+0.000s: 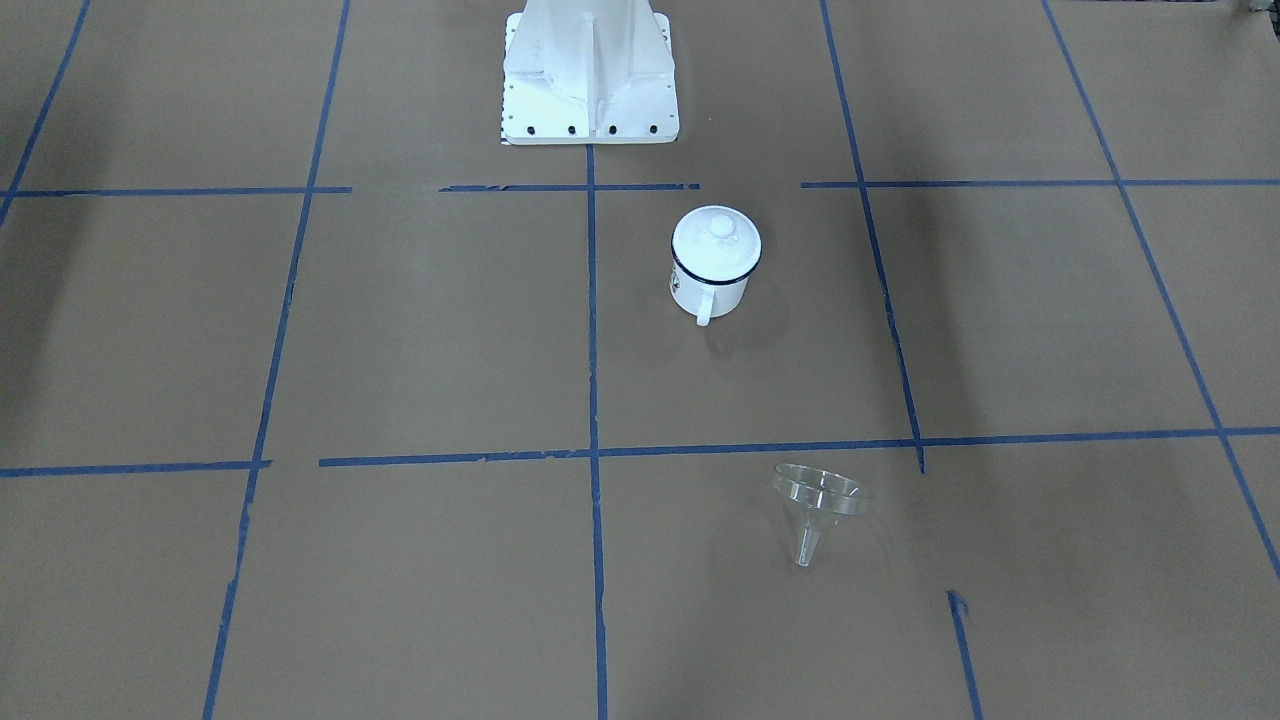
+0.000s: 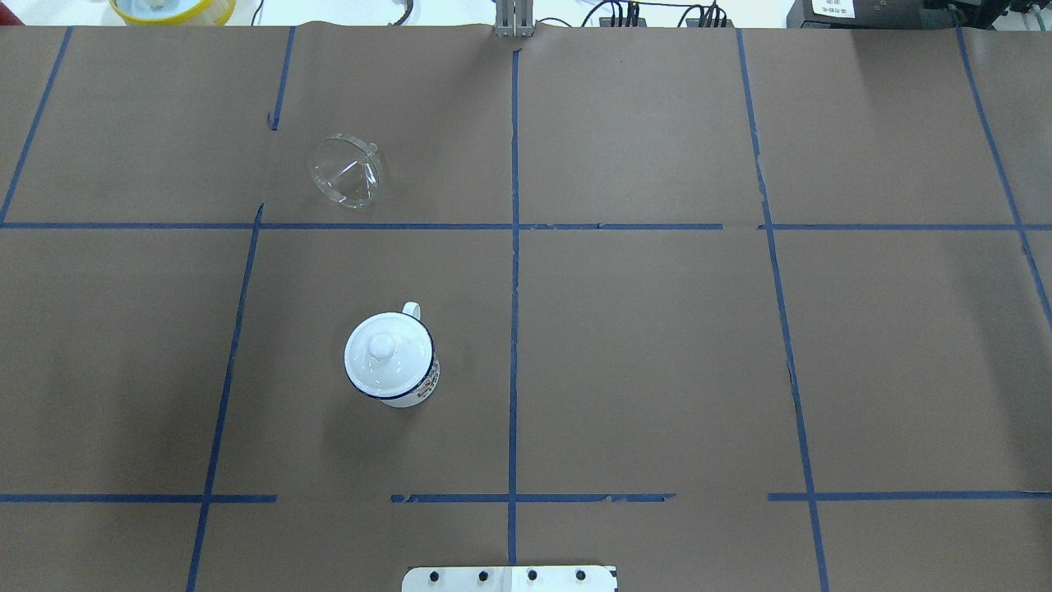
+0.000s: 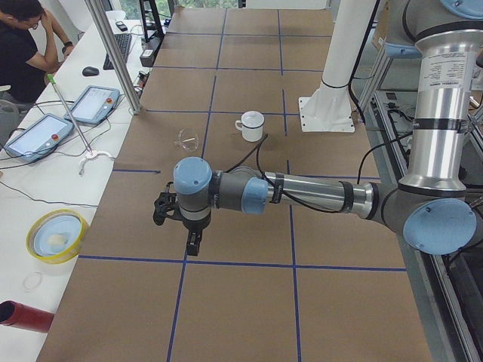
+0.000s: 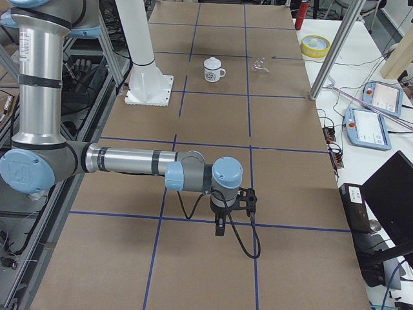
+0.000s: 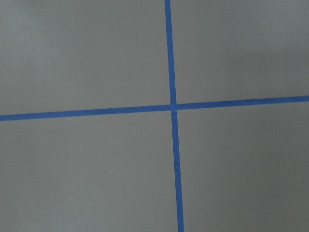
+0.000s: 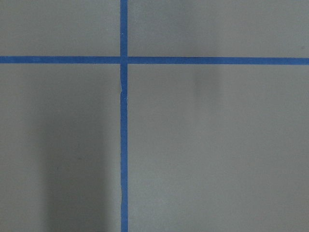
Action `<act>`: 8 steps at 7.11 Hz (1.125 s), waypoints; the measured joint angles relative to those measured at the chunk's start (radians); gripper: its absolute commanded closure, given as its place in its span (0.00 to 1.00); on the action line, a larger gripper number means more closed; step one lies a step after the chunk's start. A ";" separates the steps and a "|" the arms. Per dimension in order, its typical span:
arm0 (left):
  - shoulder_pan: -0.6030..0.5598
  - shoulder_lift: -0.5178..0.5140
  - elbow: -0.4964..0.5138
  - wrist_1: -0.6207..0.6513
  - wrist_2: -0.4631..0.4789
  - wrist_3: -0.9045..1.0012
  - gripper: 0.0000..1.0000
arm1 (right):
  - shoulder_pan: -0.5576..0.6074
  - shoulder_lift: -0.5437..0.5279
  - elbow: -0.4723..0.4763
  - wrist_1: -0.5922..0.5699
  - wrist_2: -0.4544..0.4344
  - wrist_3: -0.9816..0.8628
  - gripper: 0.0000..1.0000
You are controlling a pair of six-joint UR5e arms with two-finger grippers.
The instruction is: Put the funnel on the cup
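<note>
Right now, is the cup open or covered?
Covered: a white knobbed lid sits on the cup, hiding its mouth in both table views.

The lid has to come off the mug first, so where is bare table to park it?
Bare: the grid square right of the centre tape line, beside the cup, and the strip between the cup and the robot's base plate. Occupied: only the squares holding the cup and, farther out, the funnel.
</note>
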 measured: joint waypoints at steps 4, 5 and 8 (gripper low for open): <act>0.114 -0.133 -0.208 0.108 0.027 -0.295 0.00 | 0.000 0.000 0.000 0.000 0.000 0.000 0.00; 0.165 -0.164 -0.273 0.143 0.026 -0.368 0.00 | 0.000 0.000 0.000 0.000 0.000 0.000 0.00; 0.389 -0.270 -0.393 0.166 0.030 -0.676 0.00 | 0.000 0.000 0.000 0.000 0.000 0.000 0.00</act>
